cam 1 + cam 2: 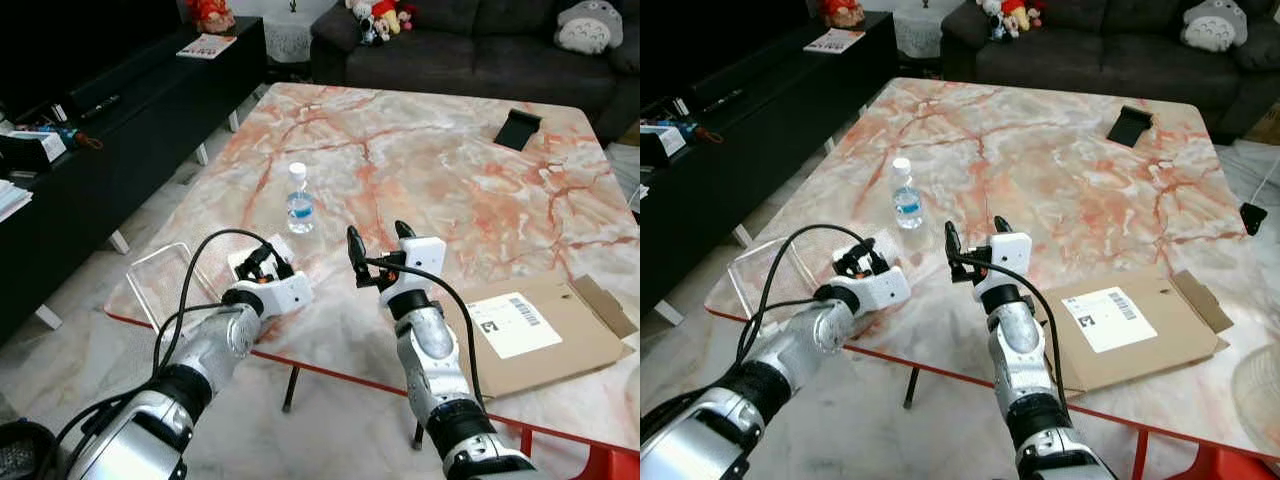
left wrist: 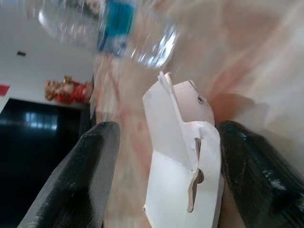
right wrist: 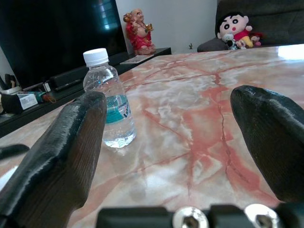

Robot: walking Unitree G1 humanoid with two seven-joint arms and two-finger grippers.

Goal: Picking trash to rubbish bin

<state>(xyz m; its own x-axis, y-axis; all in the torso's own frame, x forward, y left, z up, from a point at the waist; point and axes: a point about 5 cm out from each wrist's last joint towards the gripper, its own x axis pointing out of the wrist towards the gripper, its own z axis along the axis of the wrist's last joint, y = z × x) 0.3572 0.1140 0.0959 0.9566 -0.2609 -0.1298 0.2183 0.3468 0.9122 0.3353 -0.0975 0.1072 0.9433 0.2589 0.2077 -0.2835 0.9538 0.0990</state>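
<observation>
L gripper [image 1: 262,262] fingers apart, white carton scrap [image 2: 183,156] between them, touching one finger, not clamped. R gripper [image 1: 377,240] fingers spread wide, nothing between. Water bottle [image 1: 299,199] upright just beyond both, on marble table [image 1: 450,160].

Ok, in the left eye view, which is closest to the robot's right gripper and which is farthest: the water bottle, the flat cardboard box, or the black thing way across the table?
From the right gripper:
1. Water bottle, standing just ahead, toward the robot's left.
2. Flat cardboard box, lying on the near table edge, to its right.
3. Black object, far across the table near the sofa.
The first two are fairly close in distance.
</observation>
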